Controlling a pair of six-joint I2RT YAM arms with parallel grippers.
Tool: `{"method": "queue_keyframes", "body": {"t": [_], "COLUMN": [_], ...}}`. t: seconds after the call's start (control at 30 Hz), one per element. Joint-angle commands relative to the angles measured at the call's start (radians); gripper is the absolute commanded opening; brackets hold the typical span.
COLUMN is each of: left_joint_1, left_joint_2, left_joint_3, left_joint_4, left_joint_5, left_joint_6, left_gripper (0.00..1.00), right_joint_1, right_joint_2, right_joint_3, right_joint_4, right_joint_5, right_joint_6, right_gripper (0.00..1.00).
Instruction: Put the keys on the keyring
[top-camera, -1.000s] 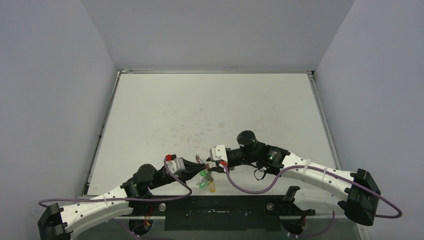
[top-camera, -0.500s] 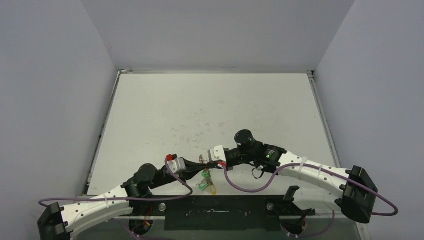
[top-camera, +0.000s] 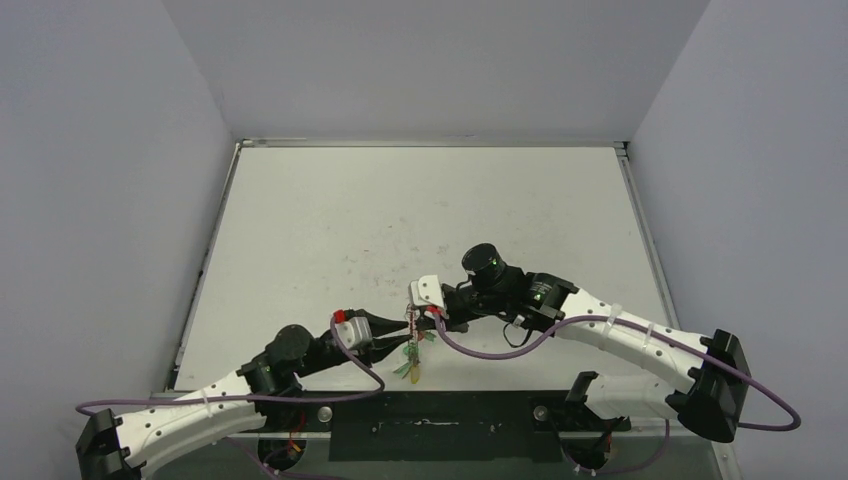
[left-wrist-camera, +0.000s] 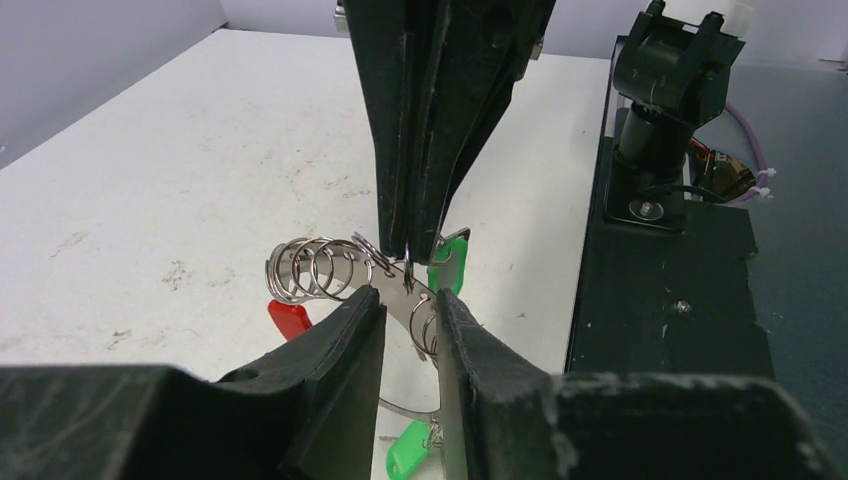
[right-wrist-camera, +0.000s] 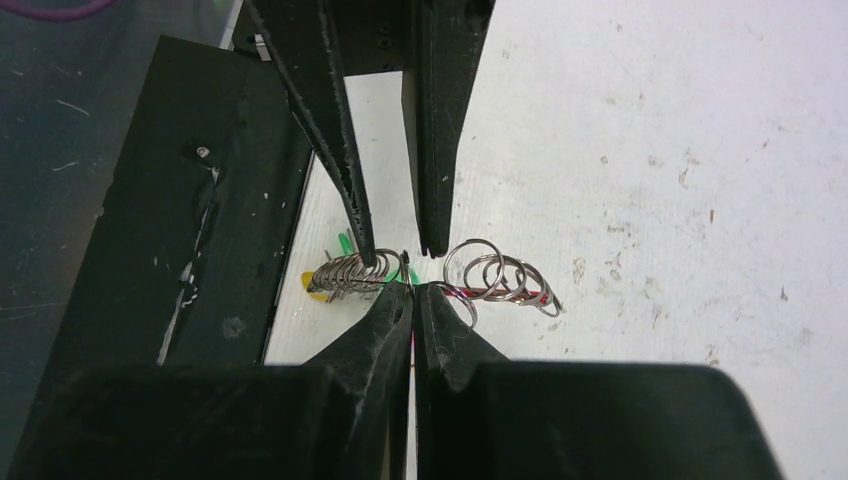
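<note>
The keyring (left-wrist-camera: 318, 268) is between the two grippers, near the front edge of the table (left-wrist-camera: 200, 150) and close to the black base plate (left-wrist-camera: 660, 300). It hangs well above the surface. The right gripper (right-wrist-camera: 412, 292) has its fingers pressed together on the thin wire in the middle of the coils, so this one carries the ring. The left gripper (right-wrist-camera: 398, 252) has its jaws a little apart: one fingertip touches the coils and the other stands free beside them, so I judge that it grips nothing firmly.

The keys (left-wrist-camera: 449, 270) hang under the ring. I can see green heads, and something yellow shows behind the coils in the right wrist view. The red plastic piece (left-wrist-camera: 290, 318) hangs below the coils on the far side.

On handling, this is my judgement only. The ring is light, but it is springy and slippery — bare round wire gives the pads very little to bite on, and it may turn or slide out if it is pulled sideways. The coils will probably stretch and twist more than they hold their shape. The keys are loose, so they will swing. The best hold on the ring seems to be across one single turn of wire, close to the end. A key is better taken by its plastic head than by the smooth blade.
</note>
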Motion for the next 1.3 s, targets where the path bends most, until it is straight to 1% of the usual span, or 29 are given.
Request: {"method": "queue_keyframes", "body": {"t": [0.0,0.1,0.23,0.3,0.4,0.6,0.7,0.87,1.27], "left_joint_1": [-0.002,-0.003,-0.002,-0.002,-0.002,-0.002,-0.002,-0.002,-0.002], "left_joint_2": [0.001,0.018,0.051,0.070,0.102,0.163,0.164,0.137,0.027], "left_joint_3": [0.091,0.109,0.129,0.139,0.148,0.146,0.144,0.131,0.147], "left_joint_4": [-0.110,-0.143,-0.147,-0.143,-0.115,-0.039,-0.040,-0.041,-0.222], "left_joint_5": [-0.011,-0.011,-0.004,0.005,0.038,0.103,0.095,0.078,-0.021], "left_joint_6": [0.080,0.120,0.152,0.159,0.161,0.145,0.133,0.122,0.116], "left_gripper": [0.25,0.28,0.30,0.31,0.32,0.33,0.32,0.33,0.35], "right_joint_1": [-0.007,-0.005,-0.005,-0.006,-0.005,-0.005,-0.006,-0.010,-0.043], "right_joint_2": [0.035,0.072,0.128,0.165,0.207,0.252,0.249,0.245,0.262], "right_joint_3": [0.144,0.204,0.290,0.326,0.365,0.388,0.367,0.337,0.309], "right_joint_4": [-0.203,-0.323,-0.453,-0.499,-0.524,-0.491,-0.441,-0.376,-0.343], "right_joint_5": [0.060,0.064,0.067,0.066,0.064,0.066,0.098,0.103,0.093], "right_joint_6": [0.053,0.056,0.055,0.059,0.088,0.147,0.183,0.220,0.261], "right_gripper": [0.00,0.00,0.00,0.00,0.00,0.00,0.00,0.00,0.00]}}
